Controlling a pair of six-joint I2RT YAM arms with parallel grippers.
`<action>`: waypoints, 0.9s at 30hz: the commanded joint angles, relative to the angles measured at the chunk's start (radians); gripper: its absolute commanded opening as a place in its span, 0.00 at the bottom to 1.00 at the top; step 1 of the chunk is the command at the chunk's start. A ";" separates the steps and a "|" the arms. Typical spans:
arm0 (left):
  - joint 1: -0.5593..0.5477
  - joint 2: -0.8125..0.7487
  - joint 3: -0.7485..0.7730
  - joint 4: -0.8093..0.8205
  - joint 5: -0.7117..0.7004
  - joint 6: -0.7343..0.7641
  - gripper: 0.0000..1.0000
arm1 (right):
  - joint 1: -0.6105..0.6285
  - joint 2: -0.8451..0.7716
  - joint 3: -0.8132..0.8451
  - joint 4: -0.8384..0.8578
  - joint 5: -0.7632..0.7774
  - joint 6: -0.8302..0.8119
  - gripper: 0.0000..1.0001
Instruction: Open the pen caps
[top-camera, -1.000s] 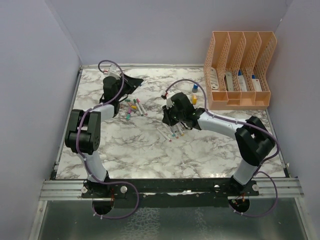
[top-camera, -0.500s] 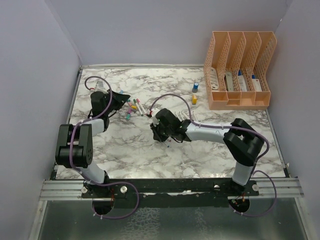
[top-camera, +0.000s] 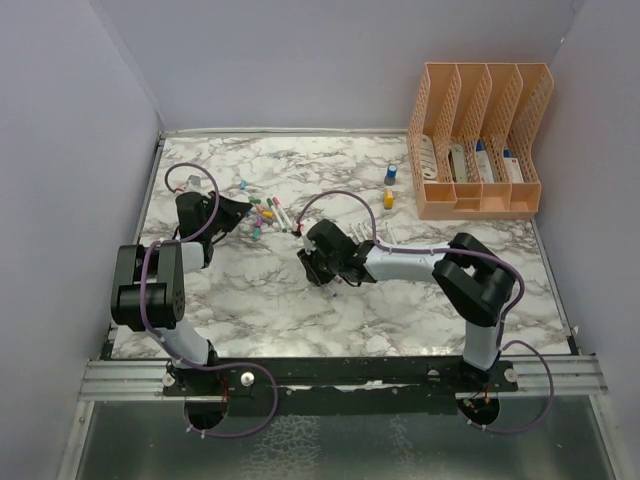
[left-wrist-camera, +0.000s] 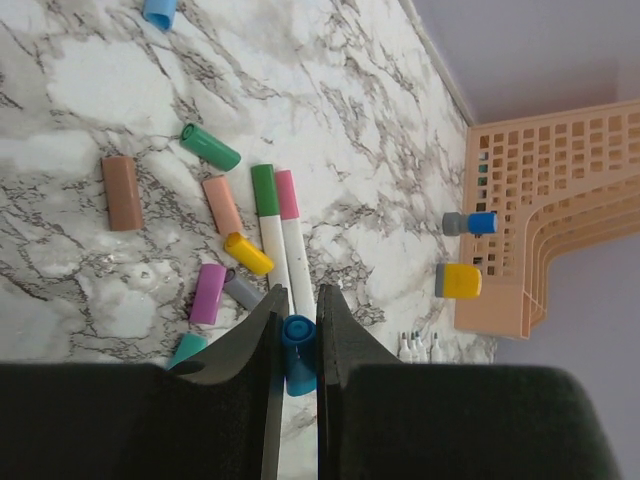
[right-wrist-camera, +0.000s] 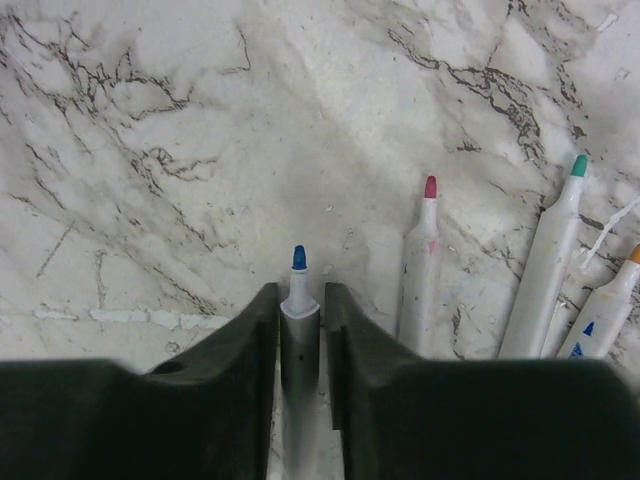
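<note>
Left jaws are clamped on a blue cap (left-wrist-camera: 297, 338), beside loose pen caps (top-camera: 262, 216) scattered far left on the bench (top-camera: 420, 300). Right jaws closely flank an uncapped blue-tipped pen (right-wrist-camera: 298, 310) at bench centre; grip unconfirmed.

Plain lilac walls (top-camera: 300, 60) enclose a marble-patterned table (top-camera: 300, 320).

Nine loose caps (left-wrist-camera: 210, 146) — two capped pens (left-wrist-camera: 270, 240) — at least five uncapped pens (right-wrist-camera: 420, 270)
</note>
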 joint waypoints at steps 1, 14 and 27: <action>0.010 0.031 -0.012 -0.002 0.011 0.029 0.00 | 0.006 0.017 0.027 0.027 0.039 0.003 0.34; 0.018 0.119 -0.022 -0.002 -0.009 0.049 0.20 | 0.005 0.051 0.224 -0.004 0.127 -0.034 0.70; 0.043 0.090 -0.052 -0.001 -0.015 0.043 0.41 | -0.072 0.341 0.657 -0.136 0.158 -0.092 0.66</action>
